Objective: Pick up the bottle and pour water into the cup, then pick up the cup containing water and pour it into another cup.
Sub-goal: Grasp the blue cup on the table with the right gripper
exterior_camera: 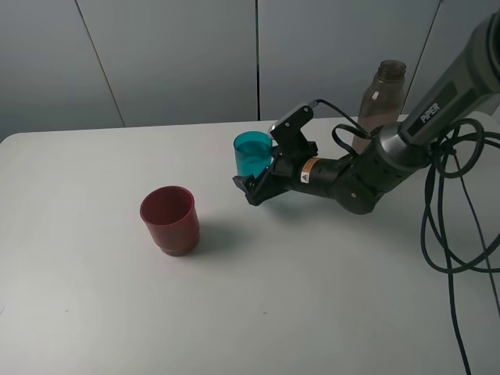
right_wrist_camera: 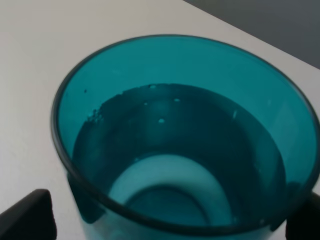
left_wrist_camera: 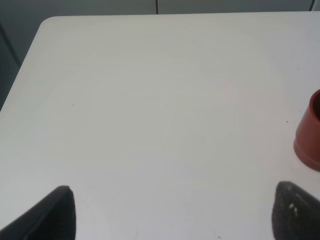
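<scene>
The teal cup (exterior_camera: pixel 252 153) is held in my right gripper (exterior_camera: pixel 259 176), lifted slightly above the white table (exterior_camera: pixel 94 312) near its middle. In the right wrist view the teal cup (right_wrist_camera: pixel 180 145) fills the frame and holds water, with a dark fingertip (right_wrist_camera: pixel 30 215) at each side. The dark red cup (exterior_camera: pixel 169 219) stands upright on the table, to the left of the teal cup and nearer the front; its edge shows in the left wrist view (left_wrist_camera: pixel 309 135). The smoky bottle (exterior_camera: pixel 380 101) stands upright behind my right arm. My left gripper (left_wrist_camera: pixel 175 212) is open over bare table.
Black cables (exterior_camera: pixel 457 234) hang from the right arm down over the table's right side. A grey panelled wall (exterior_camera: pixel 172 55) runs behind the table's far edge.
</scene>
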`<state>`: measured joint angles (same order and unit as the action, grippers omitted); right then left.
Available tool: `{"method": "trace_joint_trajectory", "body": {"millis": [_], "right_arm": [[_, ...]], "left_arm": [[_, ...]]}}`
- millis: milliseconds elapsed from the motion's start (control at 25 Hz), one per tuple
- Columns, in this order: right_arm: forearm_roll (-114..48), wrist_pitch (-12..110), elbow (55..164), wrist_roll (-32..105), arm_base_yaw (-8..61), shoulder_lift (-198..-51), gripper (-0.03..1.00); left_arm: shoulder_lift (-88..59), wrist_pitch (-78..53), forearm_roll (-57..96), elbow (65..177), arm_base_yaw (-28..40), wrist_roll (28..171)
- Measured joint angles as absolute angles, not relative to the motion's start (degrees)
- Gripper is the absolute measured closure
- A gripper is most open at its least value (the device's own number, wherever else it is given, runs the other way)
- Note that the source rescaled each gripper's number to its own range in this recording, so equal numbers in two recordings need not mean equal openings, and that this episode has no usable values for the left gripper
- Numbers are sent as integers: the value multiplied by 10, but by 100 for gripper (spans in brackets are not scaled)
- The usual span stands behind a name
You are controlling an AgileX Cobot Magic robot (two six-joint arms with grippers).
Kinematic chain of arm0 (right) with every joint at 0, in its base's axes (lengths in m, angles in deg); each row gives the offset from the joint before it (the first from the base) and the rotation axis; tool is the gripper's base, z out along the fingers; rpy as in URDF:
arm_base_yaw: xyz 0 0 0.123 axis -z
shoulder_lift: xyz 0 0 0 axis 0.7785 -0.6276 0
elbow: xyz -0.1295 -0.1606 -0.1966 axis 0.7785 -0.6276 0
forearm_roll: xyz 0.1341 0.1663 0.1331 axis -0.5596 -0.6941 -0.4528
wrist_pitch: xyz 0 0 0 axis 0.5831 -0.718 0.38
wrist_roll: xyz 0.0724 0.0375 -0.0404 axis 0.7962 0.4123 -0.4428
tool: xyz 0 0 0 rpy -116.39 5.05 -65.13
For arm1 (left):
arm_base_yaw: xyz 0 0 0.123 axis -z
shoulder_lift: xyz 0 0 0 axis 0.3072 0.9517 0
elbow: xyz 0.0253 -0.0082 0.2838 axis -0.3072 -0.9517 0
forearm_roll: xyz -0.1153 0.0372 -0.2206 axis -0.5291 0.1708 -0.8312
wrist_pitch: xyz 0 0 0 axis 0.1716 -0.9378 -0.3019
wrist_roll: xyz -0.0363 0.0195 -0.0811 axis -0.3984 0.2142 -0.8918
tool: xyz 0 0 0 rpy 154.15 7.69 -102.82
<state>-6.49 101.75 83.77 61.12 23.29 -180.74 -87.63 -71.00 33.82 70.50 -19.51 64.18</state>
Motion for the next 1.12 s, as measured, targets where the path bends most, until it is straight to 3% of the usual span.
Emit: {"method": "trace_joint_trajectory", "body": {"millis": [1120], "right_arm": [[-68,1012,869,613,233,-1807,-3]], "left_arm": [[-876,-710,338,705,-195,642]]}}
